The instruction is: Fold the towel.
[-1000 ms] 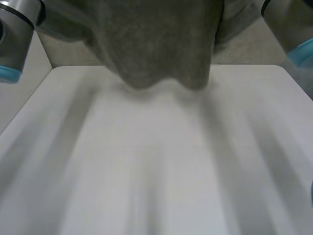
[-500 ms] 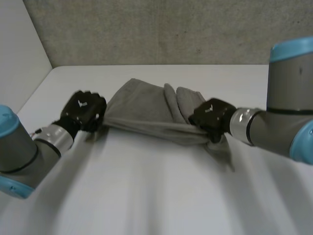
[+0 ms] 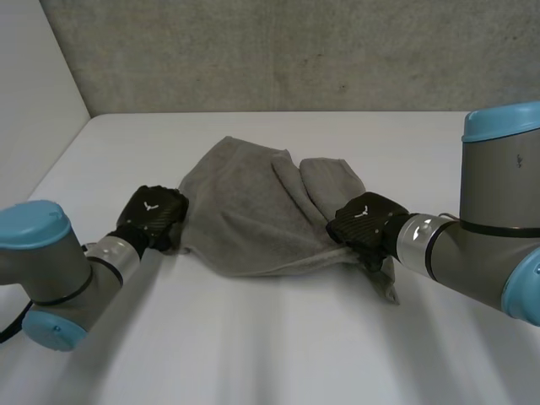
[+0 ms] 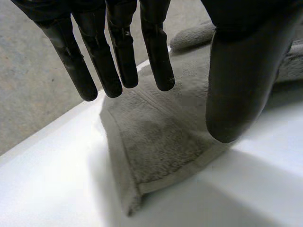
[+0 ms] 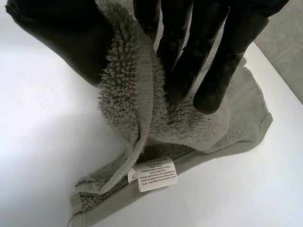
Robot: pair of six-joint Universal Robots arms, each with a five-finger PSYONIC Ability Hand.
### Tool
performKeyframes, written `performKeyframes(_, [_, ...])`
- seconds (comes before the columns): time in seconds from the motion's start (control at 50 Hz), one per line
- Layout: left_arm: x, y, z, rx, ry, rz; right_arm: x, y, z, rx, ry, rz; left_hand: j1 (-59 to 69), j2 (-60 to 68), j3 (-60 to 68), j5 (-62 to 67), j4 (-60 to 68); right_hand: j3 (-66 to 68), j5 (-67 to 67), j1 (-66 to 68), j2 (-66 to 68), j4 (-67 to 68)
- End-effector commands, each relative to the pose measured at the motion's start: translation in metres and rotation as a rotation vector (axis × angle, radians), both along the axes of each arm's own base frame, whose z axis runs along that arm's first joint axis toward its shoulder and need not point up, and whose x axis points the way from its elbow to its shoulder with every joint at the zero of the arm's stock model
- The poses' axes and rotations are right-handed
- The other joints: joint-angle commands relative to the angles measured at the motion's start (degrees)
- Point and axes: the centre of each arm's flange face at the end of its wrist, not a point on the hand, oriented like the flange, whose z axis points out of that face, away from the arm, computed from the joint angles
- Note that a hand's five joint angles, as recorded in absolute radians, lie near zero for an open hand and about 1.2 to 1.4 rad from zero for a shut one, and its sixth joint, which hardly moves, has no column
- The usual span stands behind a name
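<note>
"So, where does the towel (image 3: 253,211) sit?"

"Mid-table (image 3: 270,346), rumpled, one flap doubled over. The left hand (image 3: 152,216), at the nine o'clock corner, has its fingers straight and spread, and that corner lies free. The right hand (image 3: 364,224), at four o'clock, pinches a bunched edge between thumb and fingers."

"The risk?"

"With one side loose, a pull from the right hand could drag the whole cloth askew and undo the fold."

"Any writing?"

"A white care label (image 5: 154,173) under the right hand. Its print is too small to read."
</note>
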Motion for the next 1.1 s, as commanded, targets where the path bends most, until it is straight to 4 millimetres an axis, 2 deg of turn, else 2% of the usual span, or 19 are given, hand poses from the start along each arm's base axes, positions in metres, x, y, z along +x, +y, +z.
performKeyframes(0.02, [-0.014, 0.014, -0.002, 0.039, 0.043, -0.04, 0.0, 0.0, 0.0, 0.001, 0.0, -0.001, -1.25, -2.25, -2.51, -0.68, -2.79, 0.82, 0.53, 0.46, 0.94, -0.13])
performKeyframes(0.26, [-0.025, 0.01, 0.003, 0.056, 0.134, -0.049, -0.001, 0.0, -0.001, 0.005, 0.002, -0.002, -1.25, -2.25, -2.51, -0.68, -2.79, 0.99, 0.7, 0.63, 1.11, 0.04])
performKeyframes(0.56, [-0.028, -0.007, -0.013, 0.058, 0.123, -0.027, -0.002, -0.004, -0.001, -0.004, -0.013, -0.022, 0.1, -0.91, -1.16, 0.67, -1.44, 0.83, 0.54, 0.46, 0.94, -0.13])
performKeyframes(0.62, [-0.026, -0.012, -0.013, 0.051, 0.12, 0.001, -0.003, -0.005, -0.001, 0.005, -0.022, -0.034, 2.96, 1.95, 1.7, 3.53, 1.42, 0.82, 0.53, 0.46, 0.94, -0.13])
performKeyframes(0.66, [-0.025, -0.017, -0.012, 0.035, 0.12, 0.024, -0.004, -0.006, -0.002, 0.025, -0.043, -0.053, 13.65, 12.65, 12.39, 14.23, 12.11, 0.82, 0.53, 0.46, 0.94, -0.13])
performKeyframes(0.72, [-0.025, -0.019, -0.01, 0.029, 0.12, 0.03, -0.005, -0.009, -0.002, 0.038, -0.057, -0.071, 20.11, 19.11, 18.85, 20.69, 18.57, 0.82, 0.53, 0.46, 0.94, -0.13])
performKeyframes(0.76, [-0.026, -0.021, -0.008, 0.024, 0.12, 0.031, -0.006, -0.01, -0.004, 0.046, -0.059, -0.079, 31.0, 30.0, 29.74, 31.58, 29.46, 0.82, 0.53, 0.46, 0.94, -0.13])
performKeyframes(0.82, [-0.025, -0.021, -0.004, 0.015, 0.119, 0.033, -0.006, -0.011, -0.007, 0.052, -0.064, -0.087, 37.58, 36.57, 36.32, 38.15, 36.04, -1.01, -1.3, -1.38, -0.89, -1.96])
performKeyframes(0.94, [-0.018, -0.027, 0.009, -0.016, 0.125, 0.051, -0.007, -0.013, -0.014, 0.062, -0.061, -0.105, 38.11, 37.11, 36.85, 38.69, 36.57, -10.45, -10.74, -10.81, -10.33, -11.4])
performKeyframes(1.04, [0.002, -0.034, 0.022, -0.038, 0.131, 0.103, -0.01, -0.009, -0.022, 0.093, -0.044, -0.114, 37.95, 36.94, 36.69, 38.52, 36.41, -17.0, -17.29, -17.37, -16.88, -17.95])
performKeyframes(1.1, [0.006, -0.034, 0.025, -0.044, 0.131, 0.112, -0.012, -0.008, -0.023, 0.099, -0.042, -0.116, 37.78, 36.77, 36.52, 38.35, 36.24, -19.36, -19.65, -19.73, -19.24, -20.31])
